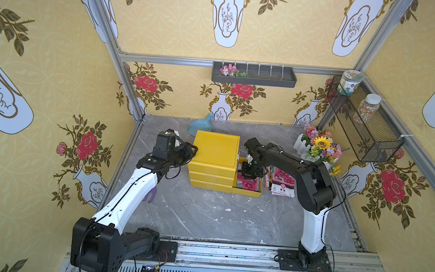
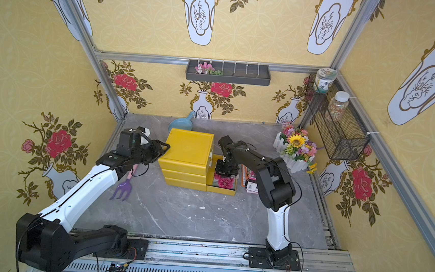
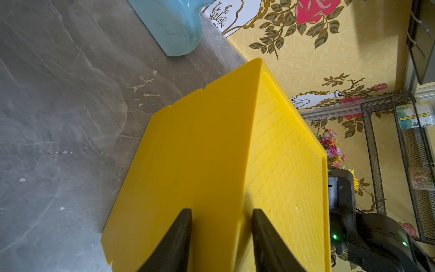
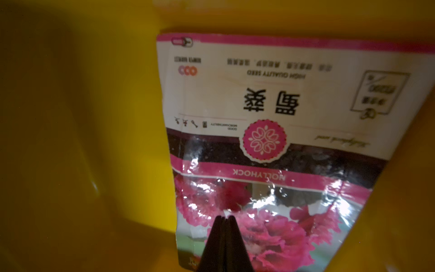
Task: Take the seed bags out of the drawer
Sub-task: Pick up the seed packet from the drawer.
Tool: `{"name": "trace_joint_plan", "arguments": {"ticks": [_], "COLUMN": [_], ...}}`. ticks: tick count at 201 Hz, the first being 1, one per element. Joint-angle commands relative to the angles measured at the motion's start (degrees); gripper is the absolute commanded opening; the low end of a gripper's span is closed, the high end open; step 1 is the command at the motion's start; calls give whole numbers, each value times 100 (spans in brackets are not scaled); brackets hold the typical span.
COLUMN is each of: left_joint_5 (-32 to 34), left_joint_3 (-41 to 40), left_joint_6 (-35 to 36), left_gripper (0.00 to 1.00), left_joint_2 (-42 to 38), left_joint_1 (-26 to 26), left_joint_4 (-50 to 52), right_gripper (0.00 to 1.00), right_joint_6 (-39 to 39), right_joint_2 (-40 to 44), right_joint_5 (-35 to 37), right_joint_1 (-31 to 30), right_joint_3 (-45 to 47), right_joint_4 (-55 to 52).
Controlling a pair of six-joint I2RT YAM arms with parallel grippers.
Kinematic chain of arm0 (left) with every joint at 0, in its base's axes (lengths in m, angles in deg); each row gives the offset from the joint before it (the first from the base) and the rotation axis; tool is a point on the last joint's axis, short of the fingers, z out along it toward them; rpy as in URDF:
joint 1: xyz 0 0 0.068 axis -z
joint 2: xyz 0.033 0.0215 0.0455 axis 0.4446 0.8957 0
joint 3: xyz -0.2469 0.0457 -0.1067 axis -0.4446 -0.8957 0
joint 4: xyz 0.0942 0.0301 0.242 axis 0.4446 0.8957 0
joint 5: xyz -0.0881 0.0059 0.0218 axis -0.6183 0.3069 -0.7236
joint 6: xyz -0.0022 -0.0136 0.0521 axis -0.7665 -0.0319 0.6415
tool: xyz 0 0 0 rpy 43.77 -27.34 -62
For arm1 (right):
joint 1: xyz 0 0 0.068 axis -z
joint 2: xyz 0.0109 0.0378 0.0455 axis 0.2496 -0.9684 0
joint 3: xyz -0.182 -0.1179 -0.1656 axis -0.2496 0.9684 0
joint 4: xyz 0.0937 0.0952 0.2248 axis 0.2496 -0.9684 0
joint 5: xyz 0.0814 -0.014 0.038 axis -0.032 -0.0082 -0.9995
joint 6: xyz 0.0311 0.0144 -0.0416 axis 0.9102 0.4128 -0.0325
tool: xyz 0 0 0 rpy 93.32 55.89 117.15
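The bottom drawer (image 1: pixel 249 191) (image 2: pixel 221 189) of the yellow cabinet (image 1: pixel 215 149) (image 3: pixel 211 141) is pulled out to the right. Inside lies a glossy seed bag (image 1: pixel 247 184) (image 2: pixel 225 183) (image 4: pixel 270 106) with pink flowers and a white text panel. My right gripper (image 1: pixel 246 178) (image 2: pixel 224 175) (image 4: pixel 226 216) reaches down into the drawer, jaws shut, tips pinching the bag's flower face. More seed bags (image 1: pixel 283 183) (image 2: pixel 251 183) lie on the table right of the drawer. My left gripper (image 1: pixel 195 148) (image 2: pixel 168 146) (image 3: pixel 222 212) rests against the cabinet's upper left edge, fingers apart, straddling that edge.
A blue scoop (image 1: pixel 199 127) lies behind the cabinet. A purple hand rake (image 2: pixel 123 187) lies under the left arm. A flower pot with a white fence (image 1: pixel 318 150) stands at the back right, under a wire basket (image 1: pixel 365 127) holding jars. A grey shelf (image 1: pixel 254 74) hangs on the back wall.
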Motion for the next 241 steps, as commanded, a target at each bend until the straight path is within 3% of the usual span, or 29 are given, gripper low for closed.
{"name": "trace_joint_plan", "arguments": {"ticks": [1, 64, 98, 145, 177, 241], "left_joint_5": [174, 174, 165, 165, 165, 176], "left_joint_3": [-108, -60, -60, -99, -126, -134], "left_joint_6": [134, 145, 129, 76, 35, -2], "left_gripper": [46, 46, 46, 46, 46, 46], "left_joint_2": [67, 104, 130, 122, 104, 88], "left_joint_1": [-10, -9, -12, -11, -9, -7], "left_joint_4": [1194, 1199, 1180, 1131, 1088, 1064], "right_gripper": [8, 9, 9, 18, 23, 29], "right_joint_6": [96, 148, 288, 328, 178, -143], "right_joint_2": [-79, -276, -254, -107, 120, 209], "right_joint_5": [-15, -343, -849, -1142, -908, 326], "right_joint_1": [-30, -206, -218, -155, -93, -118], "right_joint_3": [40, 81, 239, 278, 161, -241], "right_joint_4": [170, 436, 827, 980, 634, -365]}}
